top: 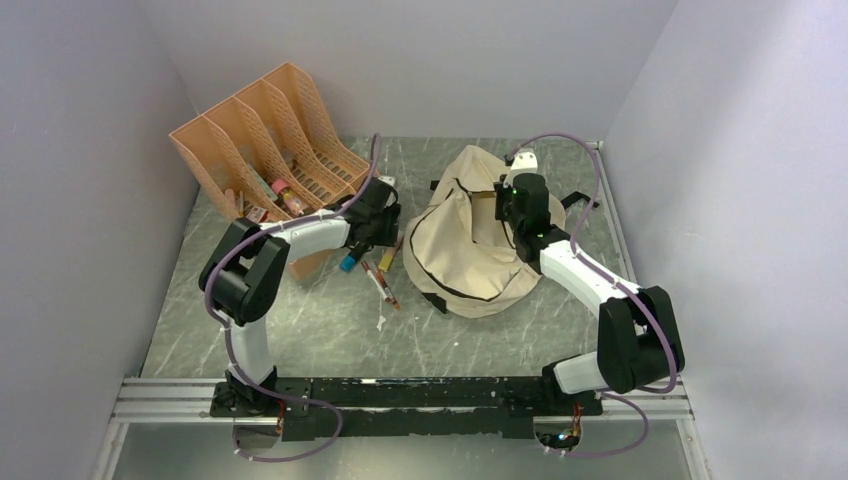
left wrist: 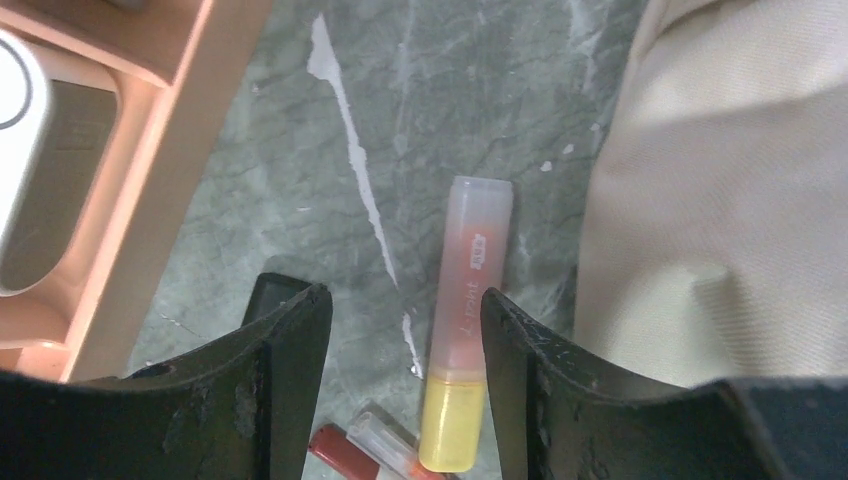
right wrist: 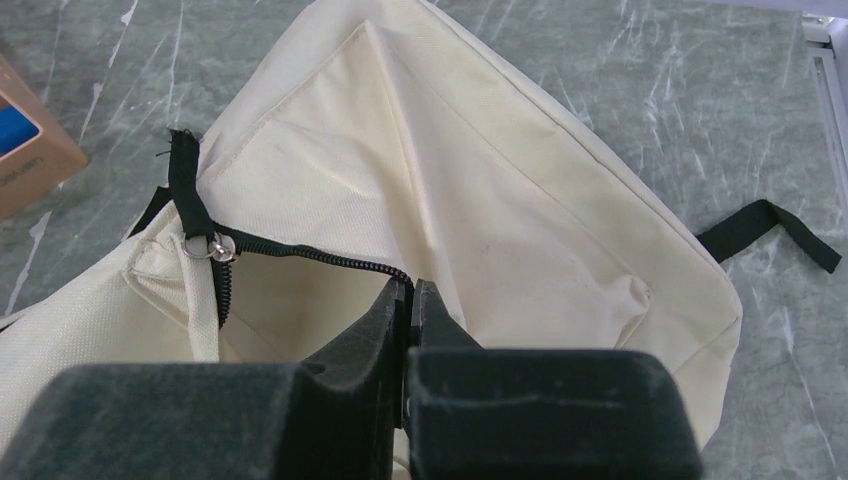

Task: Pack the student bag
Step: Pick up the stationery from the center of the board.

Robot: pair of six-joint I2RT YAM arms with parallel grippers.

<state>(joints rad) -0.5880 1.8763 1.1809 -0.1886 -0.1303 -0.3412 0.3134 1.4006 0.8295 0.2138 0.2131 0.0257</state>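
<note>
flanking the marbled table and student bag stand pale walls.

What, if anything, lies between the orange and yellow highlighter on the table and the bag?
Nothing visible does. The highlighter lies beside the bag, only bare table between them. The left gripper is open over the highlighter; the right gripper is shut on the bag's zipper edge.

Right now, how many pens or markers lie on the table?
4: highlighter beside the bag, two reddish pens beside it, blue-capped marker left of them; the left gripper may hide more.
</note>
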